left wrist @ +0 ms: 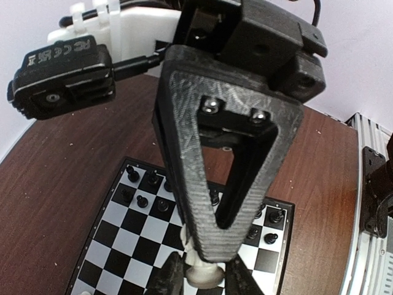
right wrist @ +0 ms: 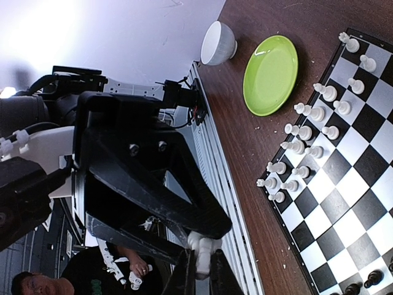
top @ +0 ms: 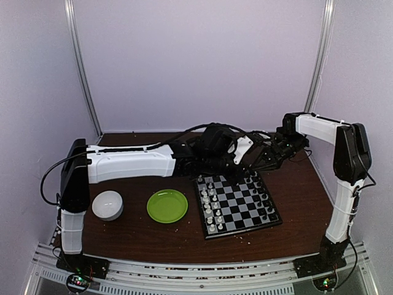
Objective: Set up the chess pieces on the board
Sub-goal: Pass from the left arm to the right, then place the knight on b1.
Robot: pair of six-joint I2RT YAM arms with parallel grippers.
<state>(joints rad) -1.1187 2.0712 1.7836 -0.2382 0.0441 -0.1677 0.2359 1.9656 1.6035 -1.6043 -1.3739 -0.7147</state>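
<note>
Both arms are bunched over the far edge of the board (top: 236,208). The left gripper (left wrist: 204,279) is clamped on a white piece (left wrist: 201,269), held in the air off the board. The right gripper (right wrist: 201,273) also has its fingers closed against a white piece. I think it's the same one, mid-handover. The overhead view buries it under the wrists, so I can't confirm which arm carries it.

The rest of the chess pieces are on the board: white ones (top: 210,206) in two files on its left side, black ones (top: 263,195) in two files on its right. The middle squares are bare. I can't pick out the vacant square from here.

Handling, my read:
- The piece is tiny hard plastic, near weightless, smooth and rounded.
- It'll twist or pop out if pinched off-centre.
- Take it at the waist above the base, axis upright, with a light squeeze.
- It won't break, but it will roll if dropped.

Room is tight:
- Neighbours in the white files stand just beside each other. The fingers should come straight down, or they'll knock pieces over.
- The wrists are nearly touching, so one has to let go and back off before the other moves.
- The best exit is up, then back toward each arm's own side.
- On the bench (top: 295,196), the green plate (top: 167,206) sits near the board's left edge, with the white bowl (top: 107,204) beyond it. Keep left-arm swings high there.
</note>
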